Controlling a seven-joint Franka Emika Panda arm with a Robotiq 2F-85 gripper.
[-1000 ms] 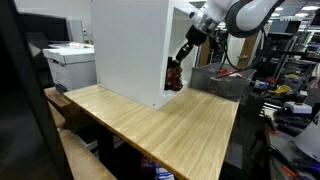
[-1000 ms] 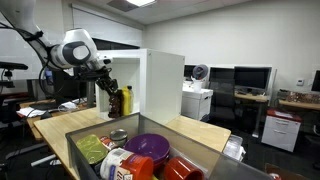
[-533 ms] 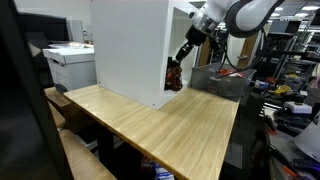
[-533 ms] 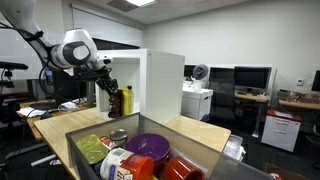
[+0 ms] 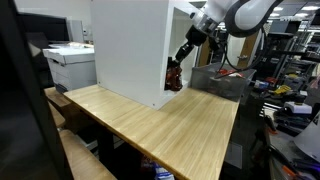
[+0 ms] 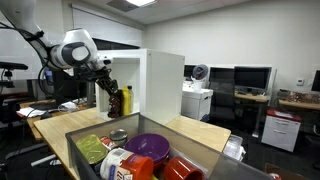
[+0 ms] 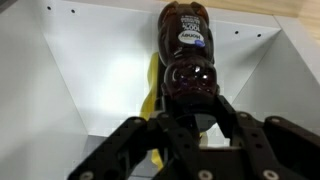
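Note:
My gripper [image 7: 197, 128] is shut on a dark brown syrup bottle [image 7: 187, 55] with a blue label, holding it by the neck end inside the open white cabinet [image 7: 60, 70]. A yellow object [image 7: 150, 100] lies behind the bottle on the cabinet floor. In both exterior views the bottle [image 5: 174, 76] [image 6: 125, 101] sits at the cabinet's lower opening, with the gripper [image 5: 184, 53] [image 6: 113, 88] on its top.
The white cabinet [image 5: 130, 50] stands on a wooden table [image 5: 160, 125]. A grey bin [image 6: 190, 135] in the foreground holds a purple bowl [image 6: 150, 146], a can and other items. Monitors and lab clutter surround the table.

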